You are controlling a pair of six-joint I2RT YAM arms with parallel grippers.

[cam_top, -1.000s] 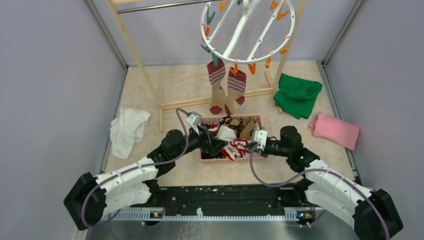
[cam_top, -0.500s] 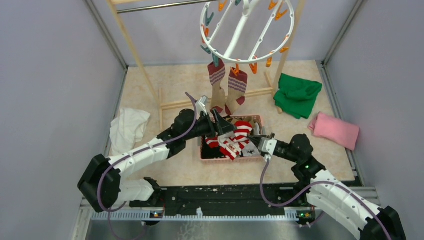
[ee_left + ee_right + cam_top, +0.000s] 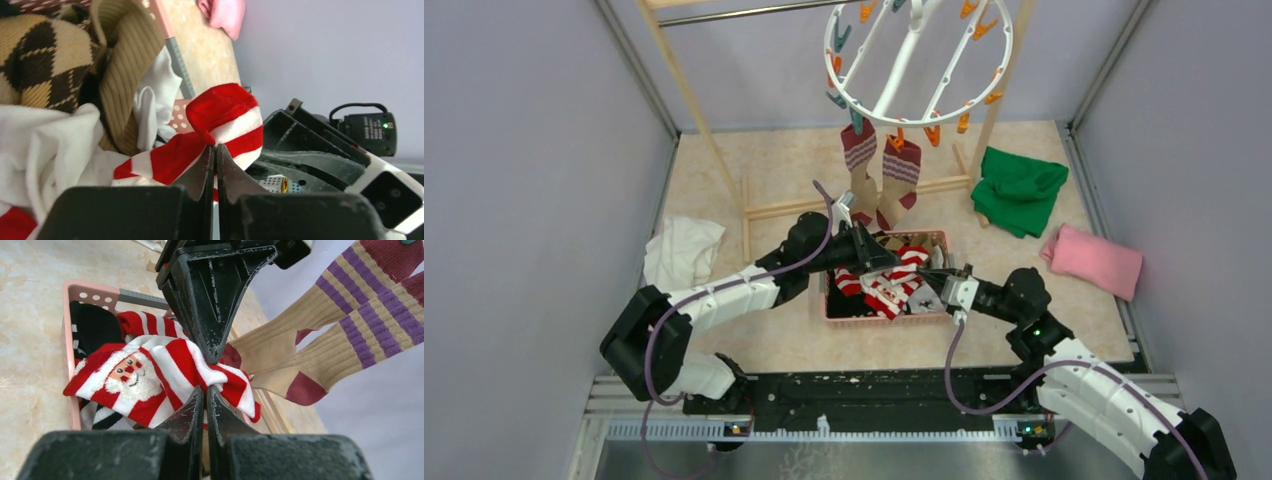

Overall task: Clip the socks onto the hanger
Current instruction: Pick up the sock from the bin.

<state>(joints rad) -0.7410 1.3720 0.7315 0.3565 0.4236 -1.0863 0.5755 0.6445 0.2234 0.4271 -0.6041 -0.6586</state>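
The red-and-white sock [image 3: 886,290] is in both my grippers, held just over the pink basket [image 3: 874,320], which sits mid-table toward the near edge. My left gripper [image 3: 886,268] has its jaws pressed together on a fold at the sock's red end, with fabric bunched right at the tips in the left wrist view. My right gripper [image 3: 922,287] has its jaws pinched tight on the same sock, on the striped part beside the Santa face printed on it. From the right wrist I see the 2 sets of fingertips close together, the left pair coming down from above, with only a short bit of stripe between them. The rest of the sock drapes down into the basket.

Also in the basket are a brown argyle sock [image 3: 45,60], a tan ribbed sock [image 3: 120,75], some white fabric and a black-and-white striped piece, all piled loose.

The hanger [image 3: 907,58] hangs tilted from the wooden rack [image 3: 689,90] along the far edge of the table. 2 tan-and-maroon socks [image 3: 861,170] are clipped side by side to pegs on its near rim. They hang straight down, with their toes just beyond the basket's far wall. I can't tell if they touch the left arm.

A green cloth [image 3: 1019,188] lies toward the far right corner, a pink cloth [image 3: 1092,260] by the right edge and a white cloth [image 3: 682,258] by the left edge. All are well apart from the basket.
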